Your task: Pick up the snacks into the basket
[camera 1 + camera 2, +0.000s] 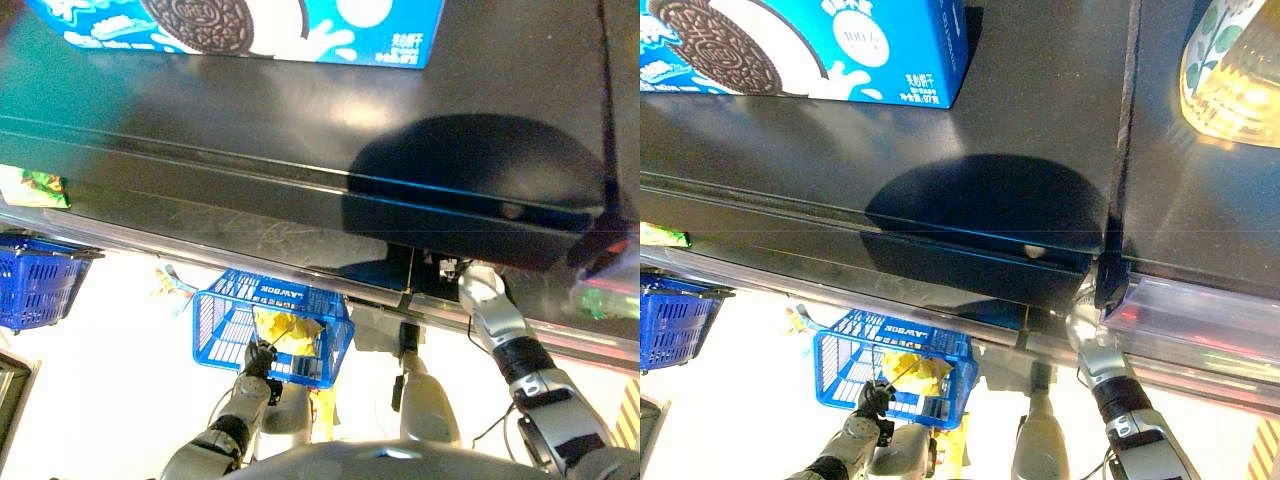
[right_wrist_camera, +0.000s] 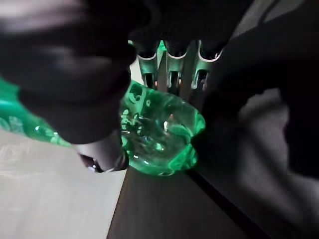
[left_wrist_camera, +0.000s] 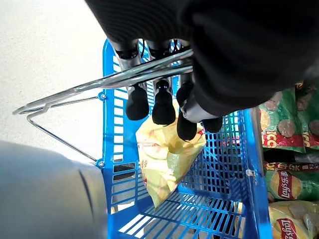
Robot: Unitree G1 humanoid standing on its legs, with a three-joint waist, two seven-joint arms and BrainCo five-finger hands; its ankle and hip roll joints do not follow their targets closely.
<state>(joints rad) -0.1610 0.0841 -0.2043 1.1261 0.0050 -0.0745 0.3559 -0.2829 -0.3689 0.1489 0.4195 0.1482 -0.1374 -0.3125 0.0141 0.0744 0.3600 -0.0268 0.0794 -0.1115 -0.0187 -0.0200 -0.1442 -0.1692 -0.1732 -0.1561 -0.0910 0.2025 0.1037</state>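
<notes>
The black shelf [image 1: 300,130] spans the upper two thirds of both eye views, with a blue cookie box [image 1: 240,25] along the top edge and a green-printed pack [image 1: 1230,70] glowing at upper right of the right eye view. Below it, at lower centre, hangs our blue wire basket [image 1: 225,320]; a second blue basket [image 1: 35,280] sits at the left edge.

Our left hand [image 3: 164,99] has its fingers curled over the basket's metal handle [image 3: 75,94], carrying it. Inside lies one yellow chip bag [image 3: 167,159], slumped against the mesh. In the left wrist view, more green and yellow chip bags [image 3: 286,144] sit outside the basket wall, at the right edge.

Our right hand [image 2: 169,64] reaches under the shelf edge at lower right of the eye views. Its wrist view shows the fingers and the thumb closed round a green translucent plastic item [image 2: 159,132], shaped like the base of a bottle; we cannot tell exactly what it is.

We judge the green item stiff but smooth, so likely slippery, and perhaps heavy if filled: better gripped round its body. The chip bags look light, puffy and crushable, best pinched gently at a crimped end.
</notes>
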